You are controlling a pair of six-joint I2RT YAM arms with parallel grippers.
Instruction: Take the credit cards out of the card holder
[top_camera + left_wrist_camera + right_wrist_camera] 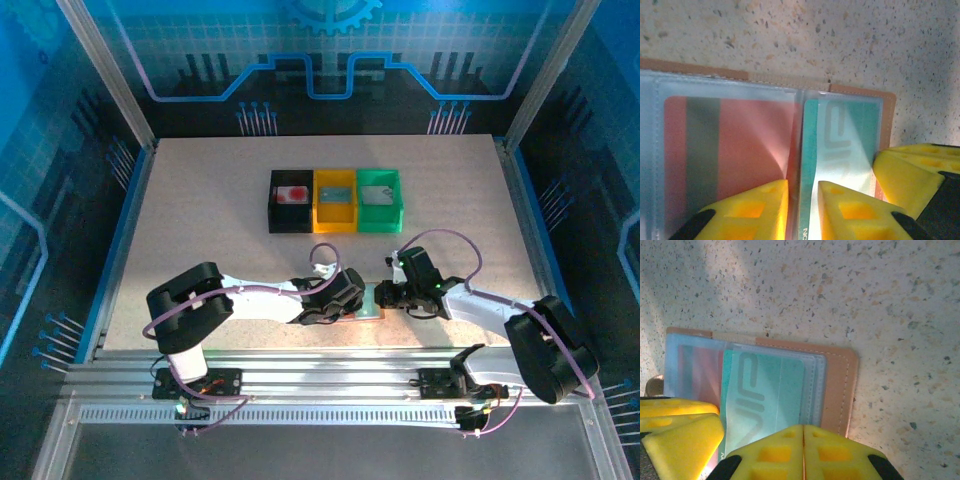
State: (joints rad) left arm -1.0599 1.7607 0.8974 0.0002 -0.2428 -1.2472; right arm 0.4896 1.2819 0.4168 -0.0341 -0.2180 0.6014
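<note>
Top external view: left gripper (347, 303) and right gripper (392, 296) meet over the card holder (368, 306), which lies opened flat near the front edge of the table (200, 230). It sits between the two wrists, and from this height it is a small pink-edged patch. Well behind it stand three bins in a row: black bin (275, 205), yellow bin (335, 222), green bin (380, 220).

Left wrist view gives the detail. Salmon-pink cover, pale grey-blue clear sleeves. Red card (740, 150) with a dark stripe sits under the left sleeve. Teal card (850, 135) with pale lettering is on the right half. The left gripper's yellow fingers (755, 210) stand a narrow gap apart, one on each side of the teal card's left edge. Cannot tell whether they nip it.

Right wrist view adds the stitched right border of the cover. The teal card lies slightly askew, its left part over the centre fold. The right gripper's fingers (775, 452) are pressed together, tips at the holder's right side, nothing seen between them.
</note>
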